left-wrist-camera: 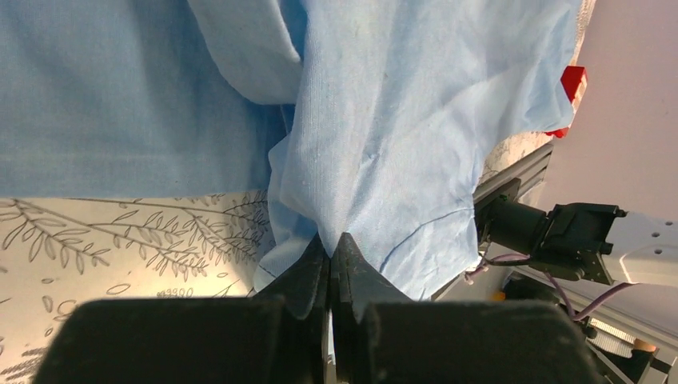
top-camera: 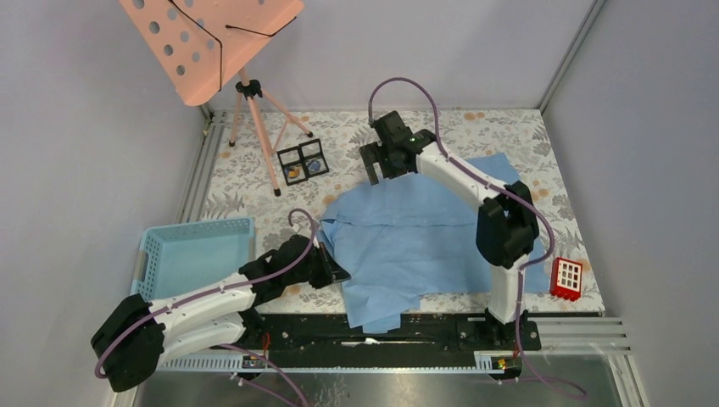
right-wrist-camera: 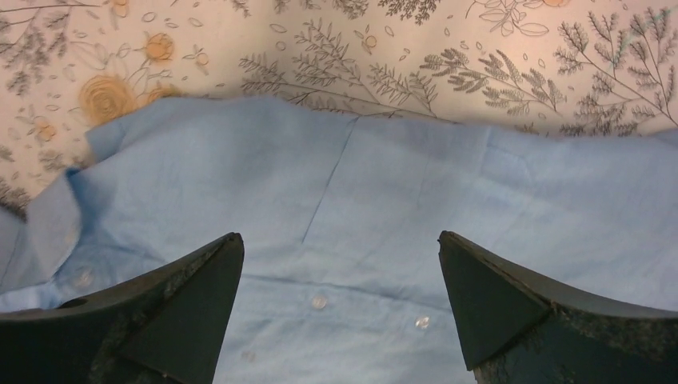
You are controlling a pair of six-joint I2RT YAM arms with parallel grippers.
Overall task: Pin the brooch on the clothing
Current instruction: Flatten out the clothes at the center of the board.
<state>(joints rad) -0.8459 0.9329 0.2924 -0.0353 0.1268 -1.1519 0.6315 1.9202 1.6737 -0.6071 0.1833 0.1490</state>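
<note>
One light blue shirt (top-camera: 407,246) lies spread on the floral table (top-camera: 509,131). Of two grippers, the left gripper (left-wrist-camera: 330,248) is clenched on a fold at the shirt's near left edge. The right gripper (right-wrist-camera: 340,248) hangs over the shirt's far edge, jaws spread wide, grasping nothing, its arm crossing above the shirt's right side. Left of the shirt sits one blue basket (top-camera: 199,259). Beyond the shirt stand one black four-compartment tray (top-camera: 303,162) and one pink stand (top-camera: 212,42). Right of the shirt sits one red block (top-camera: 566,278).

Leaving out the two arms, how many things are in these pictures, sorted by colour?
Light blue: 2 (shirt, basket)
Pink: 1 (music stand)
Black: 1 (compartment tray)
Red: 1 (grid box)
Total: 5
</note>
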